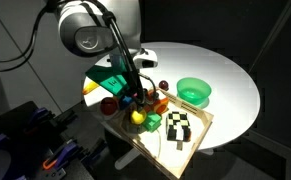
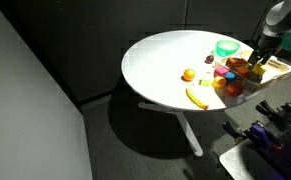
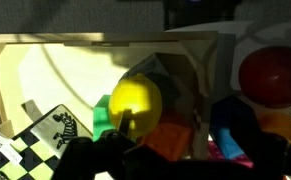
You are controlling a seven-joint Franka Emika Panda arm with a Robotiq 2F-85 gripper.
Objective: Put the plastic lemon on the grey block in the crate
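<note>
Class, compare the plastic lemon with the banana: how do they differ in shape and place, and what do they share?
The plastic lemon is short and rounded; the banana is long and curved. The lemon sits inside the crate beside a green block; the banana lies outside it on the white table. Both are yellow.

Round white table point(image 2: 160, 60) bearing the crate point(image 1: 161, 140), a green bowl point(image 2: 227, 47), a banana point(image 2: 197, 97) and an orange fruit point(image 2: 189, 74)
</note>
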